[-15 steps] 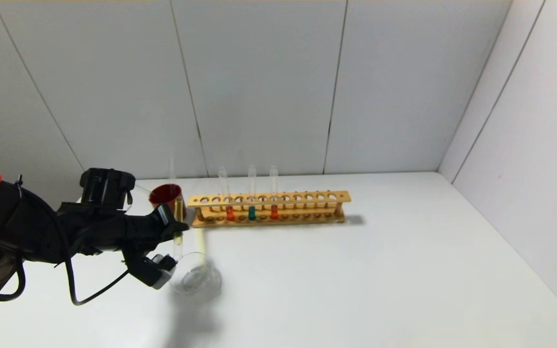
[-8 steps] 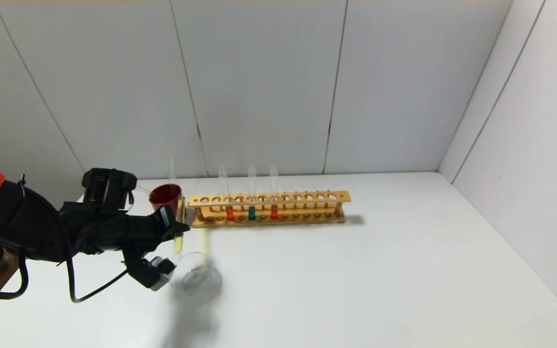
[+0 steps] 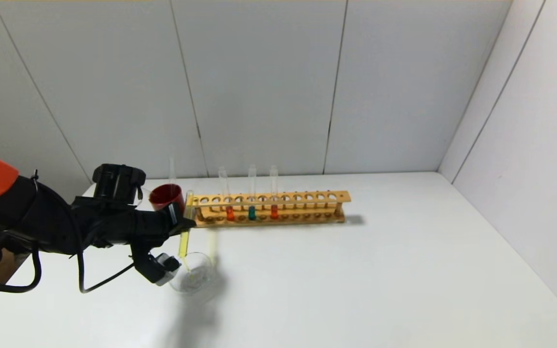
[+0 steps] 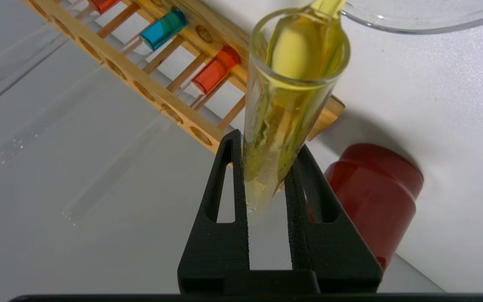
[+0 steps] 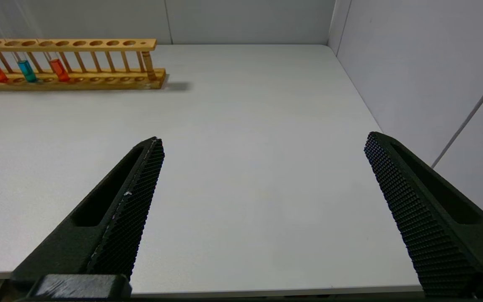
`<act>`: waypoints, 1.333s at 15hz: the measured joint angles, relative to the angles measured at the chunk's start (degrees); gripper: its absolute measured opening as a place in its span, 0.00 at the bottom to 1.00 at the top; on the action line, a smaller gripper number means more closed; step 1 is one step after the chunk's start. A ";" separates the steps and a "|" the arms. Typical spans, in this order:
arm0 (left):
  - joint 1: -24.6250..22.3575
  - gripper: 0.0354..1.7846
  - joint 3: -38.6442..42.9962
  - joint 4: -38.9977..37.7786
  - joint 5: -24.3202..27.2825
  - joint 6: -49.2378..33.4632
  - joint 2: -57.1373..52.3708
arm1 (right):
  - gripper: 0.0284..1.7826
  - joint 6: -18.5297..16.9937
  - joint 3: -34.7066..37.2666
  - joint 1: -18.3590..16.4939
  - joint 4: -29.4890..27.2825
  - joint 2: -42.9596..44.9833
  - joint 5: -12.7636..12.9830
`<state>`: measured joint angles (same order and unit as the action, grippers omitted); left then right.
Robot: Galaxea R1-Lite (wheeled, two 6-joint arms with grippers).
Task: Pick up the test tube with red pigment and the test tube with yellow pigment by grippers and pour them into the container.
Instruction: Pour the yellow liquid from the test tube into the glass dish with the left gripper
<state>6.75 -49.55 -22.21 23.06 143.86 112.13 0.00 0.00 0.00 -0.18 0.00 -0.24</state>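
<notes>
My left gripper [image 3: 184, 224] is shut on the test tube with yellow pigment [image 3: 184, 241], held steeply tilted with its mouth down over the container [image 3: 209, 276], a shallow clear glass dish. Yellow liquid fills the lower part of the tube [image 4: 292, 105] and runs from the mouth into the dish [image 4: 413, 26]. In the left wrist view the black fingers [image 4: 231, 167] clamp the tube near its closed end. Two test tubes with red pigment [image 3: 230, 213] [image 3: 274, 211] stand in the wooden rack [image 3: 307, 197]. My right gripper [image 5: 262, 140] is open above bare table, near its front edge.
A tube with green liquid [image 3: 252, 212] stands between the two red ones. A dark red cup [image 3: 166, 195] stands just behind my left gripper, at the rack's left end. White walls close the table at the back and right.
The left arm shifted slightly right and tipped the tube further. The yellow liquid slid from the closed end down to the mouth and now runs into the dish.
</notes>
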 joint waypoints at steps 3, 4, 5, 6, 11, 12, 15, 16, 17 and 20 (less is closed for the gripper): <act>0.22 0.16 -0.52 0.57 0.02 0.85 0.22 | 0.98 0.00 0.00 0.00 0.00 0.00 0.00; 0.27 0.16 -0.52 0.57 0.05 0.95 0.22 | 0.98 0.00 0.00 0.00 0.00 0.00 0.02; 0.27 0.16 -0.52 0.55 -0.05 0.99 0.22 | 0.98 0.00 0.00 0.00 0.00 0.00 0.00; 0.27 0.16 -0.55 0.57 -0.05 1.06 0.22 | 0.98 0.00 0.00 0.00 0.00 0.00 0.02; 0.18 0.16 -0.52 0.66 -0.06 2.26 -0.04 | 0.98 0.00 0.00 0.00 0.00 0.00 0.00; 0.18 0.16 -0.52 0.66 -0.06 2.34 -0.11 | 0.98 0.00 0.00 0.00 0.00 0.00 0.02; 0.18 0.16 -0.59 0.59 -0.80 4.44 -0.67 | 0.98 0.00 0.00 0.00 0.00 0.00 0.02; 0.16 0.16 -0.63 0.59 -0.99 4.77 -0.85 | 0.98 0.00 0.00 0.00 0.00 0.00 0.02; 0.13 0.16 -0.66 0.63 -1.01 4.82 -0.94 | 0.98 0.00 0.00 0.00 0.00 0.00 0.00; 0.16 0.16 -0.72 0.61 -1.02 4.86 -1.00 | 0.98 0.00 0.00 0.00 0.00 0.00 0.02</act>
<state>6.91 -50.27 -21.60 22.04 148.73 111.13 0.00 0.00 0.00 -0.18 0.00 -0.22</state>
